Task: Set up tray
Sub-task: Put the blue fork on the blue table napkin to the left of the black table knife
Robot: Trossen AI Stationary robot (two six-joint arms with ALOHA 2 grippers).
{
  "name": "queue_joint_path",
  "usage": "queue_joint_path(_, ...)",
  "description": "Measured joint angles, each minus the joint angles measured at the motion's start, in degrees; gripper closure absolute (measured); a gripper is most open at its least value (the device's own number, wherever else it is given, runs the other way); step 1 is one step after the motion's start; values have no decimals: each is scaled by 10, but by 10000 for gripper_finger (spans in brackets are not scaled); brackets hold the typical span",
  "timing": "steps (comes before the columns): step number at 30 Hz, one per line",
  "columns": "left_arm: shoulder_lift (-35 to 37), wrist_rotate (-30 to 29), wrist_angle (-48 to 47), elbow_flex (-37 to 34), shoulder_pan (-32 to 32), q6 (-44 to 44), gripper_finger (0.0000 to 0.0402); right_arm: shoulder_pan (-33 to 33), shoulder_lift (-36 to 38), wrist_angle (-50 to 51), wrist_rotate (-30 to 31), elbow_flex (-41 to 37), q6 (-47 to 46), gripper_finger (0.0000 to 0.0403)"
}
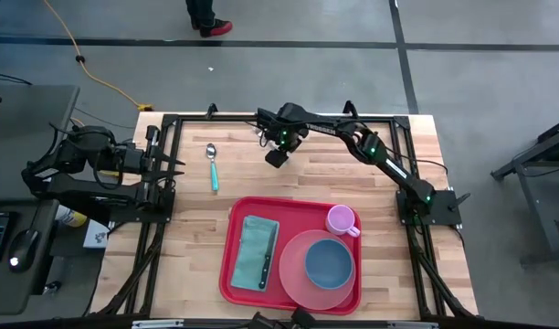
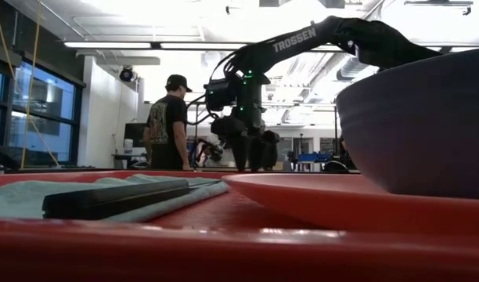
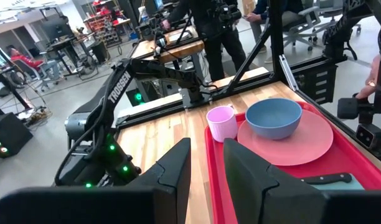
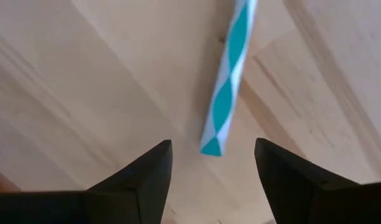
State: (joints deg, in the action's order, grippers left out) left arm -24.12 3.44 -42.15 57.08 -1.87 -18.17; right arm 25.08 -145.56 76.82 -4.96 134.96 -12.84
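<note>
tray (image 1: 252, 208) lies well apart from right pincer (image 1: 277, 158), whose fingers are spread above the table (image 1: 197, 228)

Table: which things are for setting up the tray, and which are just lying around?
For the job: tray, cloth, knife, plate, bowl, cup; probably the spoon, off the tray, open right gripper over another utensil.
Just lying about: yellow cable on the floor; left gripper waits, open, at the table's left.
</note>
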Motion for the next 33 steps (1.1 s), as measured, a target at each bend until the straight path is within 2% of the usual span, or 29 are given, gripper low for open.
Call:
queue_joint_path(7, 0, 0, 0, 0, 0, 0, 275, 0, 0, -37, 5, -12, -14, 194)
queue_joint_path(16, 0, 0, 0, 0, 0, -10, 275, 0, -1, -38, 8, -13, -21, 195)
queue_joint_path(24, 0, 0, 0, 0, 0, -10, 275, 0, -1, -36, 16, -13, -19, 229)
queue_joint_path(30, 0, 0, 0, 0, 0, -10, 275, 0, -1, -32, 16, -13, -9, 235)
queue_joint_path(33, 0, 0, 0, 0, 0, -10, 275, 1, 0, -20, -12, -12, -3, 235)
